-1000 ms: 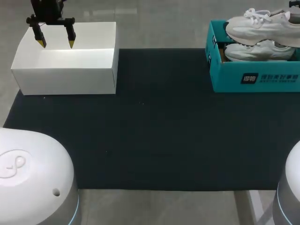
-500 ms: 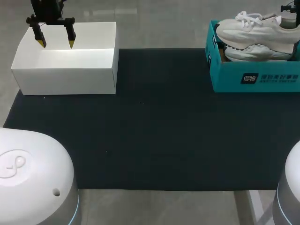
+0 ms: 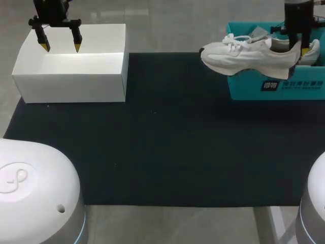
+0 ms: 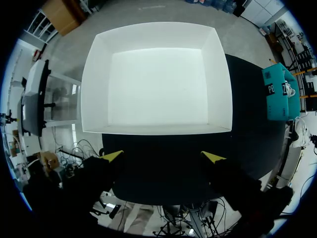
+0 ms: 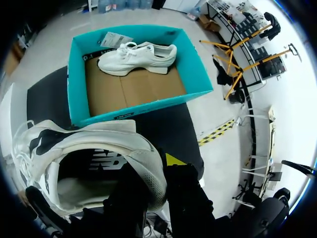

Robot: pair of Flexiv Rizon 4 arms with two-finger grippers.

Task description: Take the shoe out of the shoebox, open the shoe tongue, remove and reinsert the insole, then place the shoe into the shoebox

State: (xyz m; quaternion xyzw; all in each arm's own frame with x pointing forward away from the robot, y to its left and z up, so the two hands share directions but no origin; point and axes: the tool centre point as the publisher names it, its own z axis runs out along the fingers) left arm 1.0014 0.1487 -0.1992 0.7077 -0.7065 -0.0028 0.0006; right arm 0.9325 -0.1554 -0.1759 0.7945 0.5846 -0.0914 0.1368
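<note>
My right gripper (image 3: 299,49) is shut on the heel collar of a white sneaker (image 3: 244,55), one finger inside the shoe and one outside. The sneaker hangs level in the air, toe pointing left past the teal shoebox (image 3: 249,89) and over the mat. In the right wrist view the held sneaker (image 5: 74,148) fills the space at my right gripper (image 5: 148,171); a second white sneaker (image 5: 136,57) lies on its side in the teal shoebox (image 5: 195,67). My left gripper (image 3: 60,47) hangs open above the empty white box (image 3: 71,86).
A black mat (image 3: 167,142) covers the table between the two boxes. In the left wrist view my left gripper (image 4: 163,156) hovers over the near edge of the white box (image 4: 94,84), nothing between its fingers.
My right arm has lifted the top sneaker out of the teal shoebox and carried it left and forward, over the box's front wall. The left arm has not moved.
</note>
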